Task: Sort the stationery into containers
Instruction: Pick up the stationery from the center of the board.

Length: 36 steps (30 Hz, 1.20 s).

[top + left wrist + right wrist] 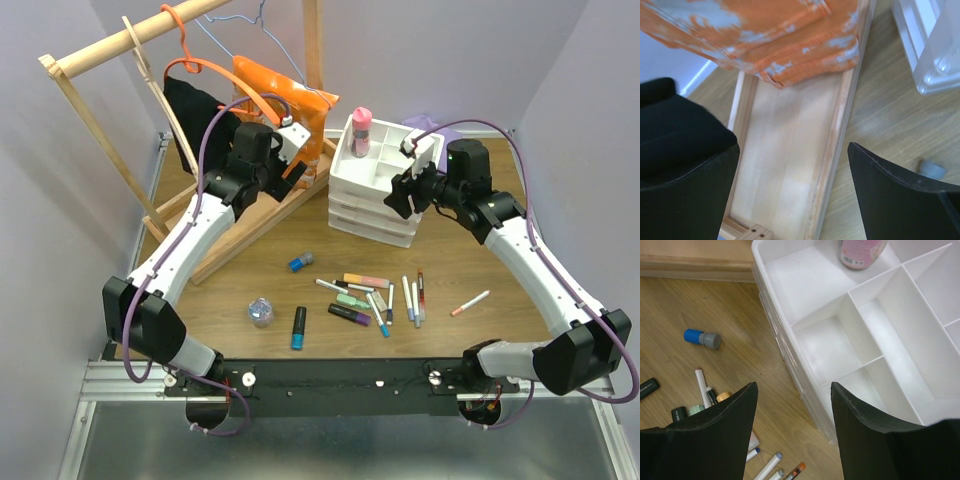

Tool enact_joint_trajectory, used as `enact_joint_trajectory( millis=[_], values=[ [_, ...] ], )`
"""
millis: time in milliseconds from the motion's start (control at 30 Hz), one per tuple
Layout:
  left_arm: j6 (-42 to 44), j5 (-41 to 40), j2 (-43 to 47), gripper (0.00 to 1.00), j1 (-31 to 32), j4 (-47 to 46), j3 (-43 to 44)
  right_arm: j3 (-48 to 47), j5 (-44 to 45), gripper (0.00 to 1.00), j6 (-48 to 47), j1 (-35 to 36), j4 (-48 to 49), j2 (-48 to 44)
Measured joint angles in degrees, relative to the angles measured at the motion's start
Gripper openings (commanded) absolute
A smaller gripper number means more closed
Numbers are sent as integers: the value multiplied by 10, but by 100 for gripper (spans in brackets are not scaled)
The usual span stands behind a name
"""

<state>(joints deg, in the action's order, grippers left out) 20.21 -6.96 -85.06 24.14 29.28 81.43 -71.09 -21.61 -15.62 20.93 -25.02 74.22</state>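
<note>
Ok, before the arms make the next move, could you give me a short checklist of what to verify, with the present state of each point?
1. Right gripper open and empty: ok.
2. Left gripper open and empty: ok.
3. Compartments of the tray below the right gripper bare: ok; only the pink-capped bottle stands in the tray, in another compartment.
4. Left gripper near the stationery: not ok; it hangs over the wooden rack base, beside the orange bag.
5. Stationery all sorted: not ok; pens and highlighters lie on the table.
6. A target lying apart from the rest: ok; the blue-capped bottle lies alone.
</note>
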Motion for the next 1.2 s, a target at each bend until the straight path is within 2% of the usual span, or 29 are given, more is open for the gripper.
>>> enact_joint_trajectory(
  millis=[267, 867, 1000, 1200],
  values=[
    [-1, -4, 0, 98, 15, -4, 25, 0, 0, 68, 5, 0, 2, 0],
    [35, -50, 6, 98, 82, -6, -38, 27, 0, 68, 6, 0, 15, -16],
    [36, -47, 26, 97, 86, 16, -79, 36, -1, 68, 6, 0, 14, -21],
    [103, -35, 173, 97, 83, 72, -236, 39, -21, 68, 1, 0, 5, -29]
  ],
)
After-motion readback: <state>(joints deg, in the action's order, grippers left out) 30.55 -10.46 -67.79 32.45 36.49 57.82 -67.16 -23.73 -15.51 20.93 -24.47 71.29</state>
